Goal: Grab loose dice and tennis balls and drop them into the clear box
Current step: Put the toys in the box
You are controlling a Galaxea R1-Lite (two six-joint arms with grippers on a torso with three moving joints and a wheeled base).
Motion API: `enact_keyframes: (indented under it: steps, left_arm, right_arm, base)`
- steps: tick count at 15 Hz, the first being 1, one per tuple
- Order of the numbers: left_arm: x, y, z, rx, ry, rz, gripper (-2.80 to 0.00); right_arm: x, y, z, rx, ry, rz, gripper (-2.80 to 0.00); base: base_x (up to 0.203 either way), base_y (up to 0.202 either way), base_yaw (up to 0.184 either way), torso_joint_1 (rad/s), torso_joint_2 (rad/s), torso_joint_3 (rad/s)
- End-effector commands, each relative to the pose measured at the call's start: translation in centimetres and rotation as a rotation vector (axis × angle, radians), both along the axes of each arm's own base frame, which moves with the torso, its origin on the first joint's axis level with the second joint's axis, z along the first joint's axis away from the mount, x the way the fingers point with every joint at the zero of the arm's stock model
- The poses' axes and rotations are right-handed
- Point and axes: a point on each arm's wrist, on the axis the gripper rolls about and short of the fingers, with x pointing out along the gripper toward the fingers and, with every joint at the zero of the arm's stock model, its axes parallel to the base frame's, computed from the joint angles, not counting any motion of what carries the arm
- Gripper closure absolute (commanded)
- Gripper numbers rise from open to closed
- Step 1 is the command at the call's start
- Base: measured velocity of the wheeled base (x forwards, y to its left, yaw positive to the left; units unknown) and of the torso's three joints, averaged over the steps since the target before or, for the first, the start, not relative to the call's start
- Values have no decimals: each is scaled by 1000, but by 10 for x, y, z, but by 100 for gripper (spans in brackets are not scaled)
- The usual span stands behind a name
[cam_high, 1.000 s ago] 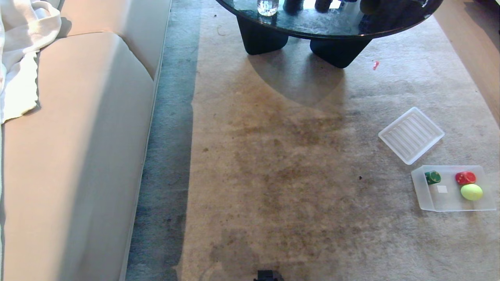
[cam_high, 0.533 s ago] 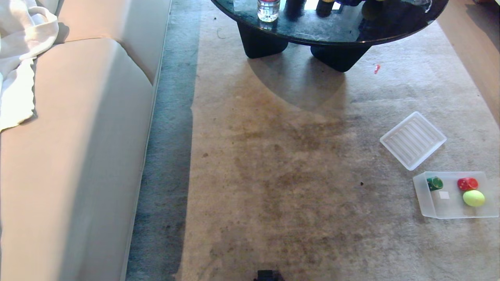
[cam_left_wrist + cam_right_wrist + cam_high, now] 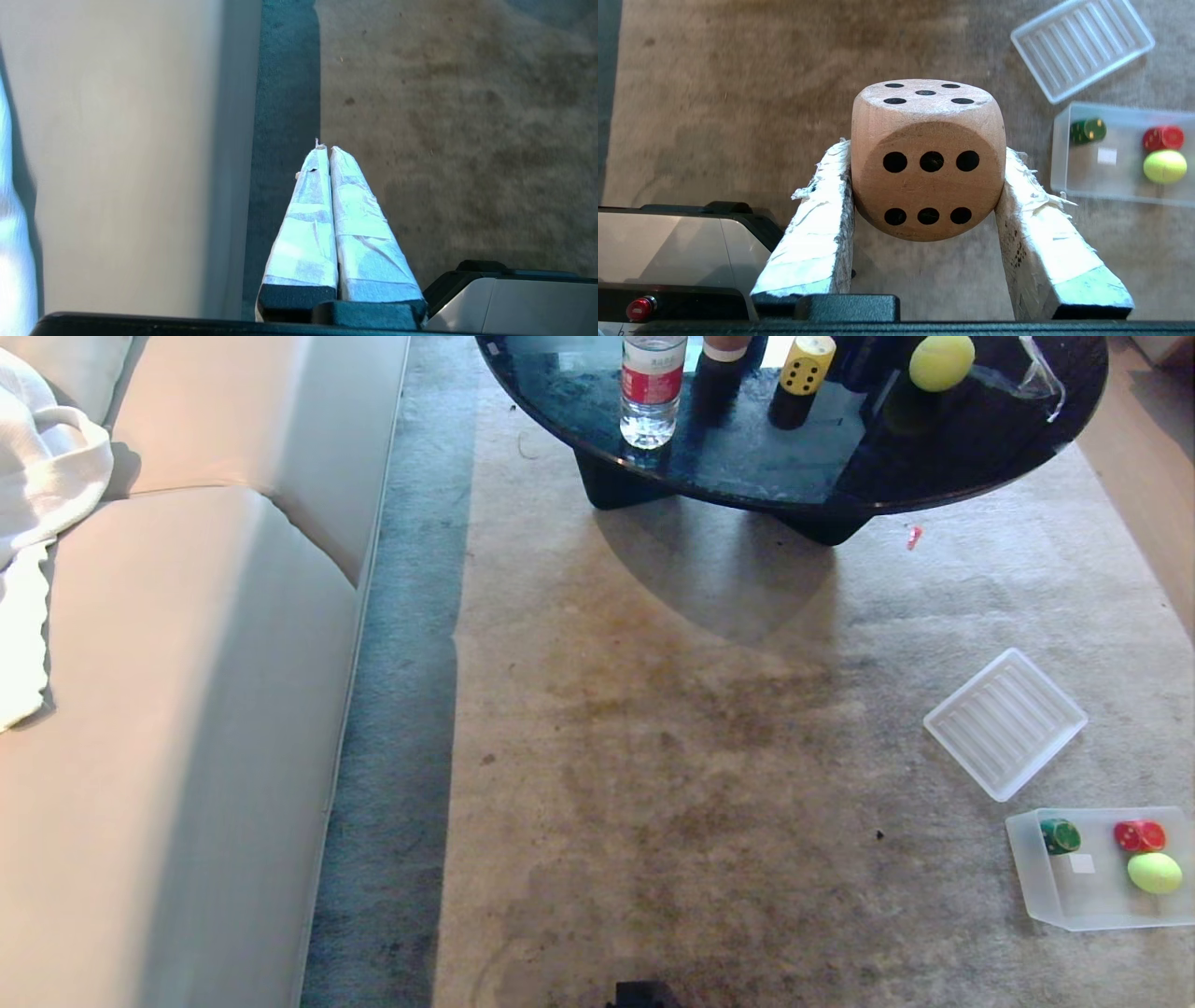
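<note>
In the right wrist view my right gripper (image 3: pixel 924 158) is shut on the beige wooden die (image 3: pixel 927 158), held above the carpet with its six-pip face toward the camera. The clear box (image 3: pixel 1064 154) lies on the carpet off to one side of it and holds a tennis ball (image 3: pixel 1164 166), a green die and a red die. In the head view the clear box (image 3: pixel 1034 882) sits at the right edge. A yellow die (image 3: pixel 805 364) and another tennis ball (image 3: pixel 941 361) rest on the dark round table (image 3: pixel 747 467). My left gripper (image 3: pixel 325 148) is shut and empty beside the sofa base.
A ribbed translucent lid (image 3: pixel 1005 723) lies on the carpet just beyond the box. A water bottle (image 3: pixel 651 392) stands on the table. The beige sofa (image 3: pixel 187 709) runs along the left, with a white cloth (image 3: pixel 37 485) on it. A red scrap (image 3: pixel 914 537) lies near the table.
The whole head view has shifted: the camera now takes in more of the table top, bringing the yellow die and a tennis ball into view. Box and lid kept their places on the carpet.
</note>
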Motion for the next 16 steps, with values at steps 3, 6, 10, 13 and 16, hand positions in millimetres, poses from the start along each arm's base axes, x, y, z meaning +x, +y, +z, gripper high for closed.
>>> enact_keyframes:
  steps: [3,6,10,13,16]
  left_arm:
    - [0,0,0,0,2,0,0]
    - [0,0,0,0,3,0,0]
    - [0,0,0,0,2,0,0]
    - [0,0,0,-2,3,0,0]
    - [0,0,0,-2,3,0,0]
  right_arm:
    - [0,0,0,-1,1,1,0]
    - [0,0,0,-1,1,1,0]
    - [0,0,0,-1,1,1,0]
    - [0,0,0,1,4,1,0]
    - [0,0,0,1,4,1,0]
  base:
    - [186,0,-1,4,1,5]
    - [180,0,1,2,5,1]
    - [180,0,-1,3,5,4]
    - [38,0,-1,2,1,1]
    - [0,0,0,0,0,0]
